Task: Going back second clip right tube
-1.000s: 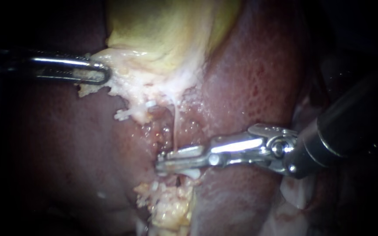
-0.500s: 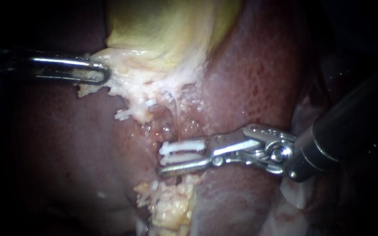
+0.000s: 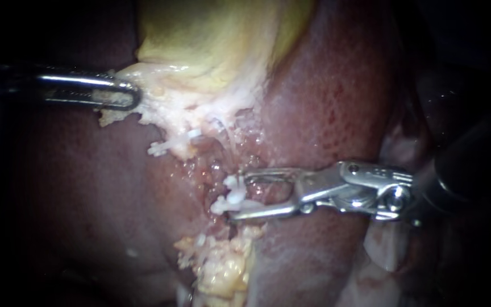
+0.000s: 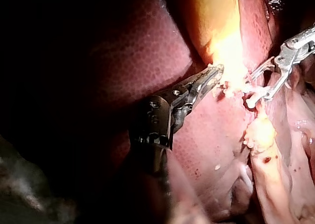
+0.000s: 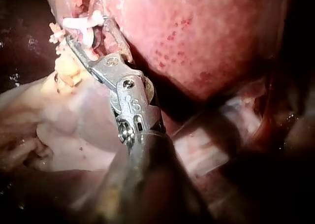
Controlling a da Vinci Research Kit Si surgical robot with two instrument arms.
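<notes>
A white clip (image 3: 231,196) sits closed across a thin pale tube (image 3: 229,149), right at the tips of the right instrument (image 3: 240,194). That instrument's jaws are spread, with a clear gap between them. The clip lies against the end of the lower jaw and is not pinched from both sides. The tube runs away from the jaw tips towards the gallbladder (image 3: 217,40). Farther off on the same side, a second white clip (image 3: 169,146) lies at the gallbladder's pale fringe. The left instrument (image 3: 129,95) is well apart from the right one, its jaws pressed together on that fringe, pinching it and drawing it sideways. Dark red liver (image 3: 325,96) lies under and beside the right instrument's shaft. A lump of yellow fatty tissue (image 3: 223,273) sits just beyond the lower jaw. The likely hazard is in the withdrawal. If the spread jaws pull back while the lower tip touches the clip, they could drag it along the tube or lever it loose. The tube looks thin enough to tear under such a tug. A slip of the left instrument's hold would slacken the tube and might shift the clip. The spread tips could also scrape the liver surface.
</notes>
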